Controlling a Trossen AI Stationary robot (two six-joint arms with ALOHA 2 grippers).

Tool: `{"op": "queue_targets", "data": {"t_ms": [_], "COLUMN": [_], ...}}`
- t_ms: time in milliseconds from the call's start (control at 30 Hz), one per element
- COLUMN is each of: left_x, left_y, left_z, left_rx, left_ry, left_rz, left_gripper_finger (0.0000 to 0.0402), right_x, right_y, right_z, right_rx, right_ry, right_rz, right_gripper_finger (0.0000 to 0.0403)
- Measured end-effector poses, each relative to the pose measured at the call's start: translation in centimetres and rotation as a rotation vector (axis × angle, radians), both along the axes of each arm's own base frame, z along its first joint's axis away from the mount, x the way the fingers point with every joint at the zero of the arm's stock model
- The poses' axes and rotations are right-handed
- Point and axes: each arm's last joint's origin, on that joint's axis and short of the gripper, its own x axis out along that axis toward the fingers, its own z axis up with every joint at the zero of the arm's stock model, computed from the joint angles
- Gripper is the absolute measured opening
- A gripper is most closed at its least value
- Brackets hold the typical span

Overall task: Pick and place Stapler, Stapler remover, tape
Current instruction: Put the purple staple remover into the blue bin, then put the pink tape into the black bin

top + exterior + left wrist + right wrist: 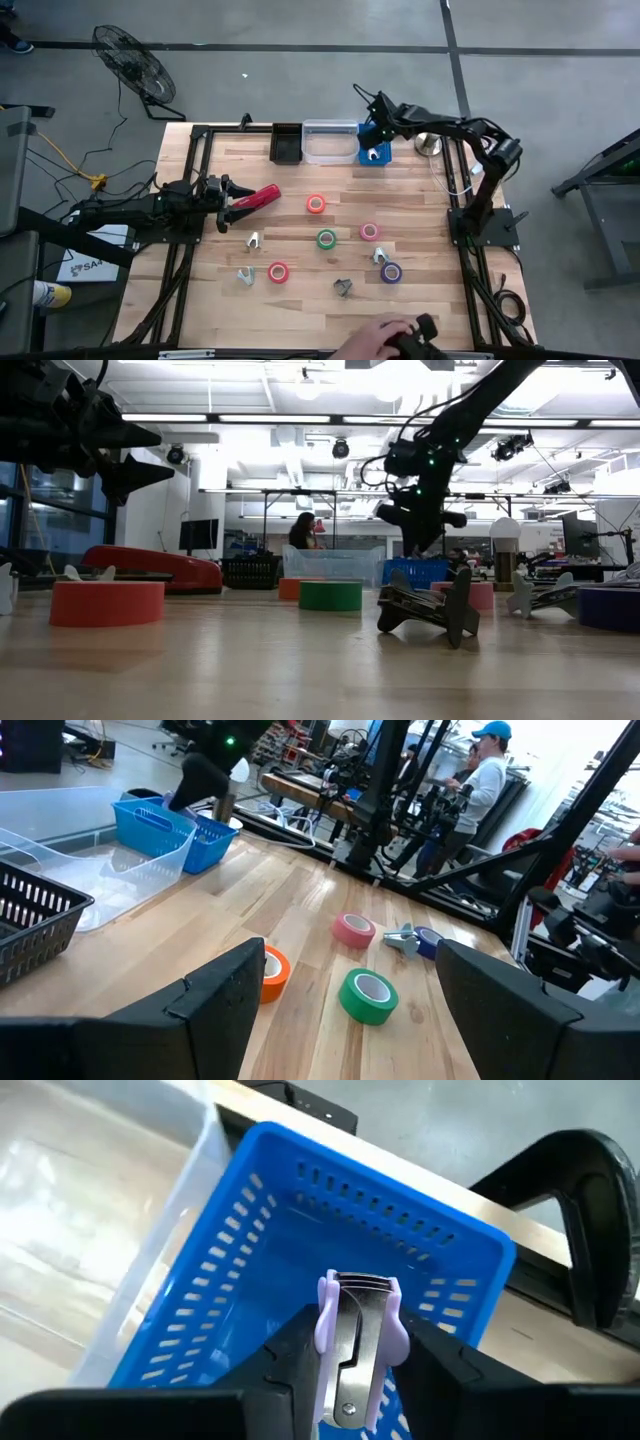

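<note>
Mid-placing of a stapler remover (358,1342): pinched between the fingers of the right tool (350,1380), hanging above the blue basket (250,1270) at the counter's (300,310) far edge, not yet let go. Next, by the look of it: lowering a little inside the basket walls, then spreading the fingers to drop it. Left tool (228,201) spread wide at the near end of the red stapler (258,197), which lies flat on the counter, apparently ungripped. Tape rolls, among them a green one (326,238), scattered mid-counter, well apart from the bins.
</note>
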Motion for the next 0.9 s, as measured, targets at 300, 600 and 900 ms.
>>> {"op": "queue_targets", "data": {"t_ms": [300, 600, 900], "left_x": [0.0, 0.0, 0.0], "left_y": [0.0, 0.0, 0.0], "left_z": [0.0, -0.01, 0.0], "left_rx": [0.0, 0.0, 0.0], "left_ry": [0.0, 0.0, 0.0], "left_rz": [0.0, 0.001, 0.001], "left_gripper_finger": [0.0291, 0.0291, 0.0291], "right_x": [-0.65, -0.57, -0.39], "right_y": [-0.3, -0.24, 0.16], "right_z": [-0.09, -0.09, 0.2], "right_rx": [0.033, 0.052, 0.054], "right_ry": [0.005, -0.015, -0.022], "right_rz": [-0.034, -0.022, -0.023], "right_gripper_finger": [0.0104, 0.0171, 0.0226]}}
